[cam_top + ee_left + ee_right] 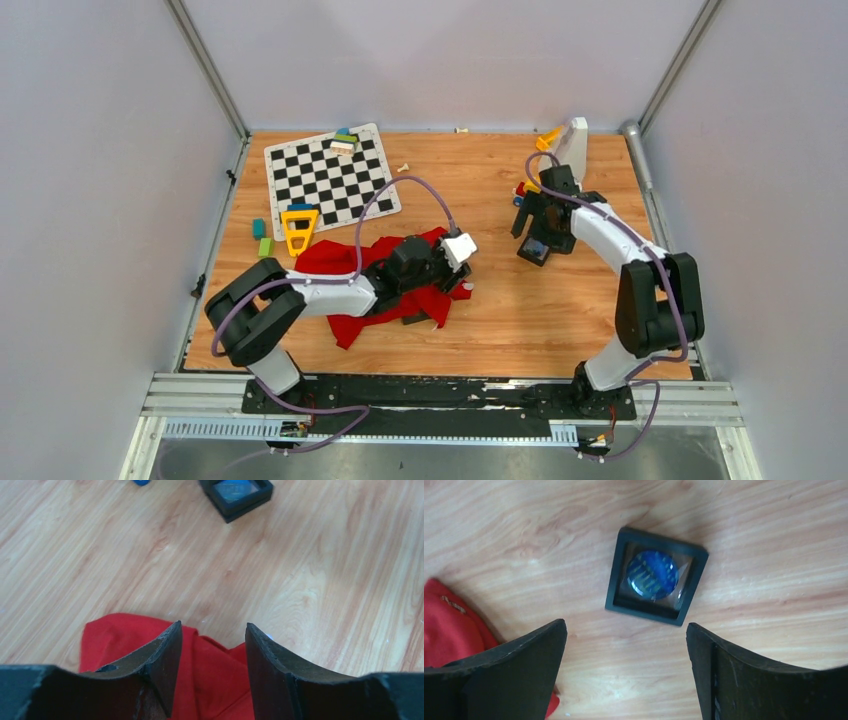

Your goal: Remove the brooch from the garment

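Blue brooch (652,574), apparently boxed, ahead of parted right jaws

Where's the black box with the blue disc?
The black box sits right of centre in the top view, below the open right gripper, apart from the red garment to its left.

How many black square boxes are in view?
1. The black box lies below the open right pincer, apart from the red garment; others may be hidden.
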Tool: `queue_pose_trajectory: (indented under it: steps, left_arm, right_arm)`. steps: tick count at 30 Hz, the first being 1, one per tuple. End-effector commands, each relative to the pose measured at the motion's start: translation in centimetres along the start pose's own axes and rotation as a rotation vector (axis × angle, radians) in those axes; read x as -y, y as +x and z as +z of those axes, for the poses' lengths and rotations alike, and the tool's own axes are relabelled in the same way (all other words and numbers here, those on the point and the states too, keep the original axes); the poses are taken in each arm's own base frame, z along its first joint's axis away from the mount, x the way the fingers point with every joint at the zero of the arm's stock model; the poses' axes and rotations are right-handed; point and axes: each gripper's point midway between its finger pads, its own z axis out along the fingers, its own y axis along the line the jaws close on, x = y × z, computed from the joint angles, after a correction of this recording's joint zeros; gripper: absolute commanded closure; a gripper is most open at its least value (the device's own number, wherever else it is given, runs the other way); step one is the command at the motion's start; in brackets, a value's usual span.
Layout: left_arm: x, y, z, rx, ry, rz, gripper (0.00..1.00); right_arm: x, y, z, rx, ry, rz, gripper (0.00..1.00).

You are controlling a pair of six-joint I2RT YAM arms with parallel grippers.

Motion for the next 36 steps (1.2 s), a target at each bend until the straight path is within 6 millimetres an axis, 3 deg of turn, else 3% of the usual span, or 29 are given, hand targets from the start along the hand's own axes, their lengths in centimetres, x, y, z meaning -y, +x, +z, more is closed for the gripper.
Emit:
queue_pose_trajectory:
  steps: [1,4,9,12,14,18,22,26,32,35,36]
  left_arm:
    - [-3.2,-5.1,-2.0,0.046,-0.15,-0.094,0.42]
    - [-5.8,-6.0,-3.6,0.006,-0.291,-0.129,0.35]
    - [-9.6,-4.5,-7.3,-0.109,-0.512,-0.297,0.27]
    - [-9.9,-2.8,-10.4,-0.192,-0.56,-0.352,0.27]
    - [-9.8,-1.7,-12.6,-0.215,-0.598,-0.394,0.27]
    - [-9.3,0.6,-16.9,-0.206,-0.667,-0.552,0.23]
    - [-8.7,2.8,-20.6,-0.194,-0.72,-0.666,0.08]
    - [-9.1,5.0,-23.4,-0.216,-0.8,-0.729,0.06]
    - [-10.8,6.1,-23.9,-0.163,-0.864,-0.828,0.11]
    - [-11.7,6.4,-22.7,-0.153,-0.85,-0.862,0.14]
    - [-12.2,6.7,-22.6,-0.15,-0.858,-0.876,0.15]
  right_arm:
    - [-3.7,1.1,-2.8,0.057,-0.133,-0.081,0.09]
    - [-7.2,3.6,-4.5,0.051,-0.252,-0.2,0.07]
    - [-12.3,7.3,-8.9,0.082,-0.593,-0.389,0.15]
    - [-14.3,8.7,-11.2,0.093,-0.783,-0.451,0.16]
    - [-15.1,9.2,-11.5,0.09,-0.829,-0.468,0.14]
    - [-16.5,9.9,-10.1,0.065,-0.789,-0.495,0.06]
    - [-17.9,11.0,-8.1,0.035,-0.73,-0.532,0.08]
    - [-18.8,10.7,-6.3,0.053,-0.627,-0.532,0.11]
    - [-20.6,10.8,-4.1,0.071,-0.488,-0.589,0.14]
    - [-20.9,10.6,-3.0,0.07,-0.446,-0.592,0.24]
    - [-21.2,10.5,-2.8,0.069,-0.445,-0.59,0.31]
